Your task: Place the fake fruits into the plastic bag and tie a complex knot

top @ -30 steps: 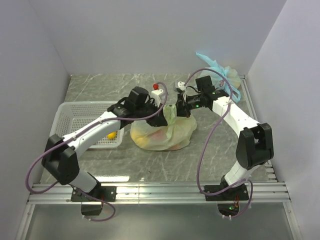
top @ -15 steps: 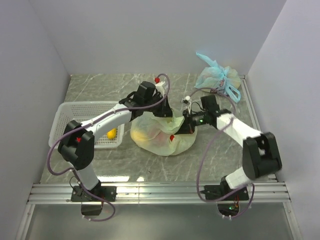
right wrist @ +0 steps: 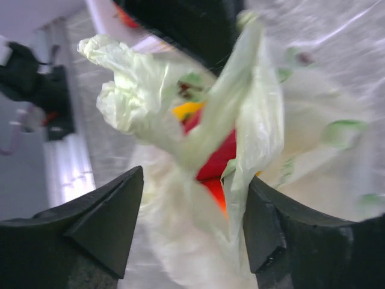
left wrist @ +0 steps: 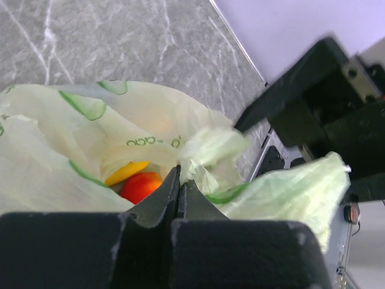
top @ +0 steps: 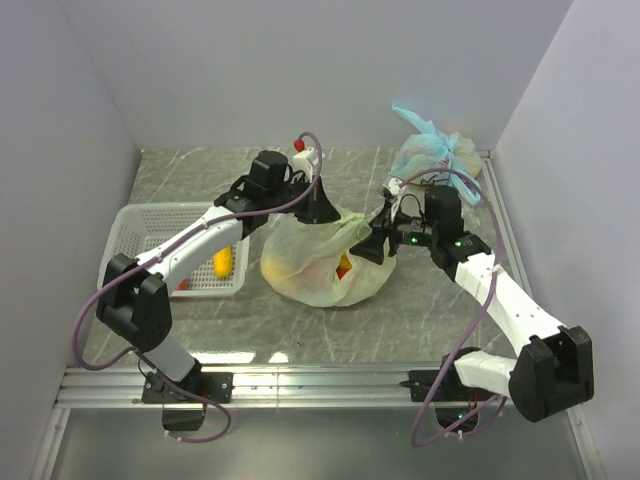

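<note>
— Where do you watch from?
— One camera hangs high behind my bases, looking down over the whole table. Two more ride my wrists, peering past my jaws, very near the bag.
— Any overlap?
— All three catch the bag's gathered top.

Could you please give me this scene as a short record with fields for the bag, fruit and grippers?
plastic bag: pale green, mid-table, not yet knotted
fruits inside: red fruit, yellow piece
left gripper: shut on the bag's plastic
right gripper: open, bag strip between its fingers
basket: white, left side, holds a banana
blue bag: tied, far right corner
</note>
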{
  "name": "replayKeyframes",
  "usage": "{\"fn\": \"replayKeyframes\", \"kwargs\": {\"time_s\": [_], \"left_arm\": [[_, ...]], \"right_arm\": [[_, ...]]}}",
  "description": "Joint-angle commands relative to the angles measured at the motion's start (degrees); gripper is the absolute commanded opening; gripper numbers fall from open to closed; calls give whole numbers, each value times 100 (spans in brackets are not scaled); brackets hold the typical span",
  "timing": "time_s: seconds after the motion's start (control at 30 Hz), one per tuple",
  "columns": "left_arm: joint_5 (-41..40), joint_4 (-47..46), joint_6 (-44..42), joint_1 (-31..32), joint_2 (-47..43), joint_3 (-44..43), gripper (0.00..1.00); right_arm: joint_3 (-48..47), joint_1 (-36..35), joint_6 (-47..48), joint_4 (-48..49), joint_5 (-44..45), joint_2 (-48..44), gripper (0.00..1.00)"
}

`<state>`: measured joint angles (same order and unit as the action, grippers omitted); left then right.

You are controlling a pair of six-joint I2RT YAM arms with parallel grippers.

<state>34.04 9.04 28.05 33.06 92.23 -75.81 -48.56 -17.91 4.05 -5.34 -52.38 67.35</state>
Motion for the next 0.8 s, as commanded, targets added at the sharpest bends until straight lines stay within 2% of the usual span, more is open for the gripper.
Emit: {"fn": "replayKeyframes", "kwargs": {"time_s": [0.0,0.07,0.13,0.43,0.7,0.77], "left_arm": [[357,18,-256,16,23,-355,0],[392,45,-309,8,59,-382,0],[428,133,-344,-1,76,-443,0],[542,292,-406,-10,261,-672,0],[586,353,-476,-10,279,-690,0],[621,336,-459,-45,252,-672,0]], "right_arm": [[-488,182,1350,-335,97,-20,74],[-699,183,1940,-467,-113,6,79],[-944,174,2430,-590,-281,41,90],[-1692,-45,4488,-1627,-730,384,92],[-1727,-116,4306,-1338,-353,402,92],[-1762,-55,4252,-1625,-256,366,93]]}}
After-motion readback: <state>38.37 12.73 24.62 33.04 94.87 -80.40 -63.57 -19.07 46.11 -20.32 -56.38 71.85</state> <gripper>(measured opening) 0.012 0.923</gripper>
